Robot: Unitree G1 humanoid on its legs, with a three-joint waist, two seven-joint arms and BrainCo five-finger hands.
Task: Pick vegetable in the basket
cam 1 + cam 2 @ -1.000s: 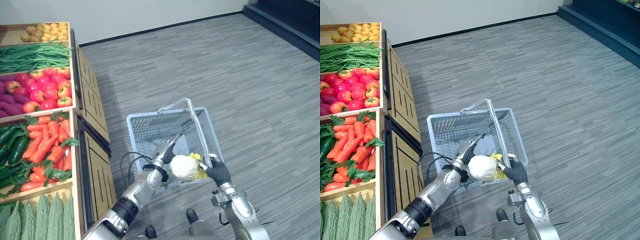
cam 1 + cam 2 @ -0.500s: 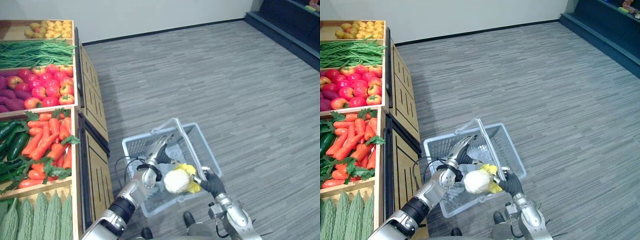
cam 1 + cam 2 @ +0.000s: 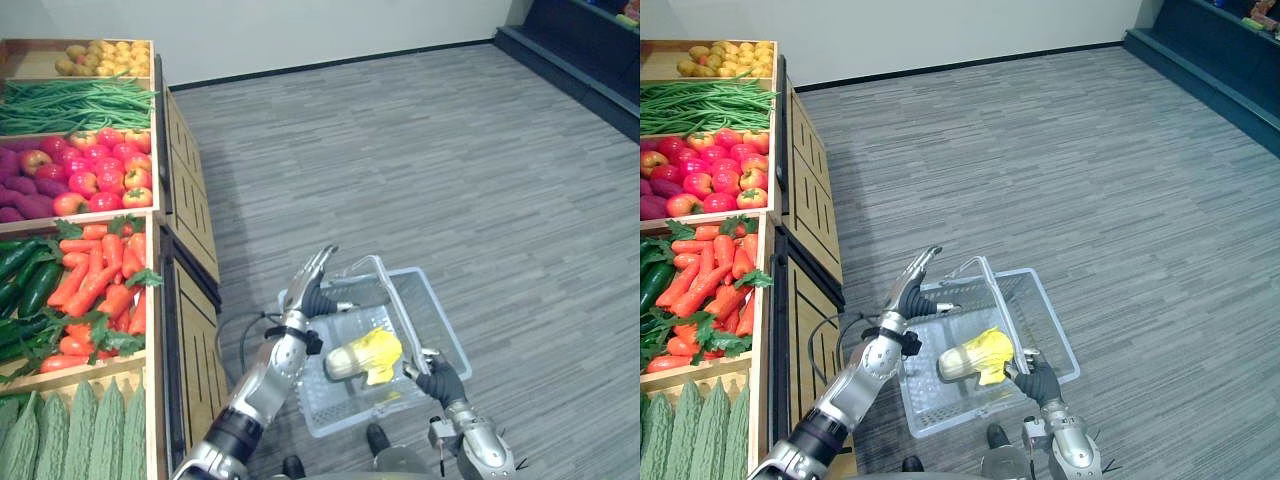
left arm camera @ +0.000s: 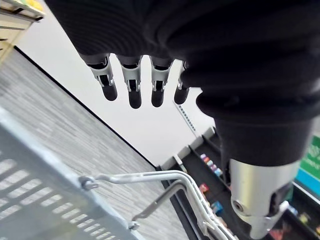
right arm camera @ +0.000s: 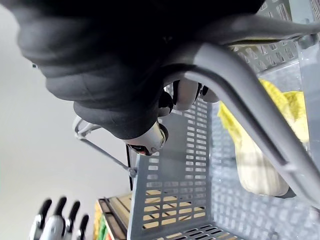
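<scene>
On my L: wooden produce stand (image 3: 187, 250), open crates on top, slatted side panels facing the aisle. Far crate w/ yellow-brown potatoes (image 3: 100, 55); next crate, green beans (image 3: 75, 95) in a long heap. Then red round fruit (image 3: 100, 178), apples or tomatoes, can't tell which, w/ purple sweet potatoes (image 3: 20, 185) just beside them on the outer side. Nearer me, carrots (image 3: 100, 280) w/ leafy tops, dark cucumbers (image 3: 25, 280) touching them. Nearest crate: pale green bitter gourds (image 3: 70, 435), lying side by side. Underfoot & ahead, grey plank floor (image 3: 420, 150). White wall (image 3: 300, 30) at the back w/ dark baseboard (image 3: 330, 65). Dark shelving (image 3: 590, 40) far R corner.
</scene>
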